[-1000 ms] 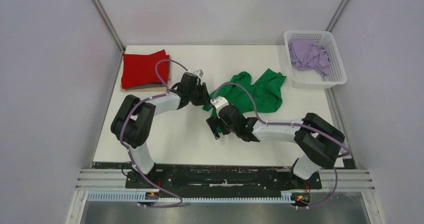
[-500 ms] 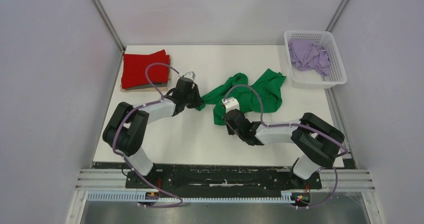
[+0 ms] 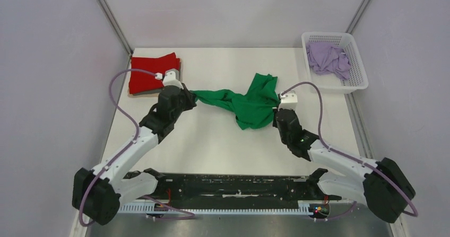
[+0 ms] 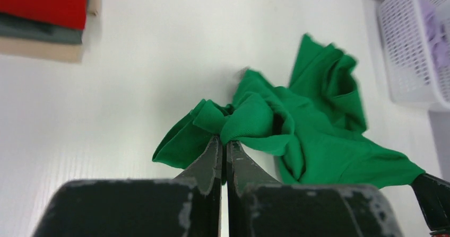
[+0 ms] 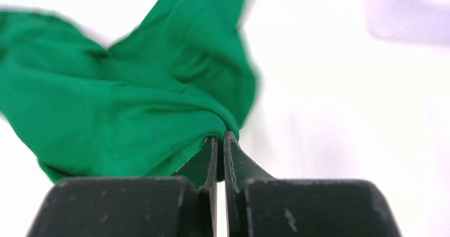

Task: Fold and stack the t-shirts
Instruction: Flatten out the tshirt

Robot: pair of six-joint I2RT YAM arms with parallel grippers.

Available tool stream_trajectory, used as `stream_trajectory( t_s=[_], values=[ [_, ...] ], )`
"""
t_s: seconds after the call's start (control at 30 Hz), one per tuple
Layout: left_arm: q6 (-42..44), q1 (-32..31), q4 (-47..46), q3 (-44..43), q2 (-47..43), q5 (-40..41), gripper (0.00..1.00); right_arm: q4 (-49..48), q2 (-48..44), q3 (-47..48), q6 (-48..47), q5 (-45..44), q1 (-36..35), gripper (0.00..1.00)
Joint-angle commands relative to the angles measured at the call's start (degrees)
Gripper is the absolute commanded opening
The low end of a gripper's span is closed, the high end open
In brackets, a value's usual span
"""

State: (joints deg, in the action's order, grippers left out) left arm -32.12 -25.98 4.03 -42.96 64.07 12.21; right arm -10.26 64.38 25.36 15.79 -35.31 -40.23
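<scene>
Item 1. Bright green short-sleeved soft fabric t-shirt [image 3: 249, 102]: it lay near the middle of your white tabletop [image 3: 212, 141], bunched and drawn out between your two arms. The wider, crumpled part sat toward the right, and a narrow twisted band of cloth ran off to the left. You could not tell whether its middle touched the table.

Item 2. Left gripper [image 4: 223, 141]: its jaws were pressed together on a fold at the shirt's left end, near the red shirt.

Item 3. Right gripper [image 5: 220, 137]: its jaws were likewise clamped on a pinch of green cloth, at the shirt's right edge.

Item 4. Red folded soft fabric t-shirt [image 3: 151, 73]: you had it at the far left corner of the table, lying flat on top of a grey layer [image 4: 32, 27] and a beige layer [image 4: 37, 49].

Item 5. Pale lilac soft fabric t-shirt [image 3: 328, 58]: it was crumpled inside the white plastic lattice basket [image 3: 356, 62] at the far right corner, well apart from the green shirt.
</scene>
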Motion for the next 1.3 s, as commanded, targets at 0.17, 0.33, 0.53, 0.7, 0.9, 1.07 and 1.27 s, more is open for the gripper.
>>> stream_trajectory(
  t_s=[0.17,0.33,0.53,0.7,0.9,1.07,1.27],
  values=[
    [4.6,0.38,4.78,-19.02,-11.96,6.12,0.02,-4.41,-14.96,16.2,-20.81,-12.48,2.25,0.0],
    [7.39,0.36,9.51,-31.78,-14.8,6.43,0.02,-3.63,-18.22,29.66,-29.96,-8.75,2.26,0.0],
    [10.11,0.4,13.7,-42.76,-18.97,7.0,0.02,0.63,-20.26,44.39,-33.97,3.45,2.24,0.0],
    [10.48,0.4,19.31,-53.29,-21.1,0.58,0.02,6.96,-20.69,54.76,-32.48,17.54,2.26,0.0],
    [9.63,0.38,19.7,-57.37,-24.33,-5.73,0.02,10.1,-21.73,60.93,-31.8,24.13,2.25,0.0],
    [8.22,0.4,20.64,-58.12,-23.35,-5.05,0.02,11.25,-21.56,61.63,-33.2,24.31,2.28,0.0],
    [7.61,0.36,20.85,-55.41,-17.42,0.88,0.04,10.71,-15.07,60.68,-37.41,13.72,2.26,0.0]
  ],
)
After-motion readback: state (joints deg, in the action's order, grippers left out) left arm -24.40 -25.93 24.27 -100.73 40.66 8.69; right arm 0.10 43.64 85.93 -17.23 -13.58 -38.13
